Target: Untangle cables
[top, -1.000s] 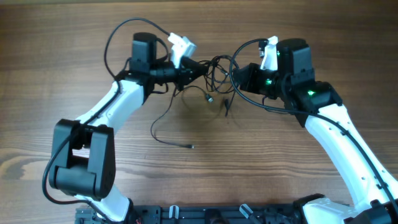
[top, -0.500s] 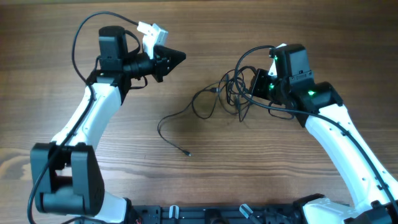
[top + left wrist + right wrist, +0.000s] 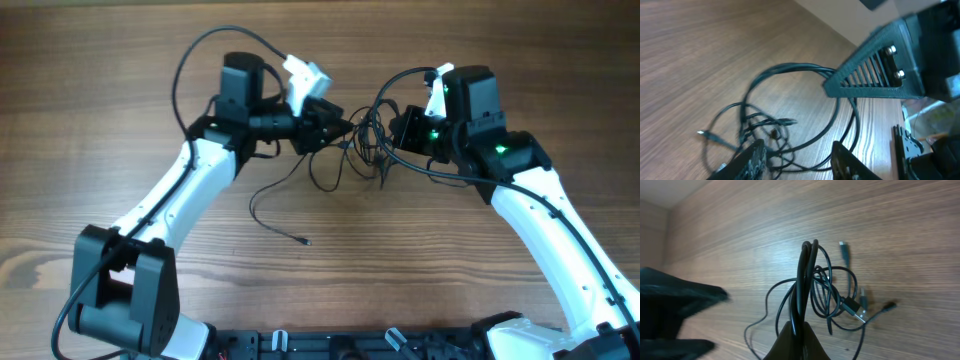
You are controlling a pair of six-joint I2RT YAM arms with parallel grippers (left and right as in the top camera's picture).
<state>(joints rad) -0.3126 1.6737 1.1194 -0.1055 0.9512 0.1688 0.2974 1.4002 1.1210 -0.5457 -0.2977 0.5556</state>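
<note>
Cable bunch held up off table, between left gripper and right gripper; loose end nearer, left of bunch.

Overhead: even, diffuse light. The bench is uniformly bright, with soft shadows close under the cables. A green lamp glows.
Left wrist: cables motion-smeared, left hand out of focus.
Right wrist: pale sheen across the bench grain; the left edge is dark and blurred.

Left jaws back beside the cables
</note>
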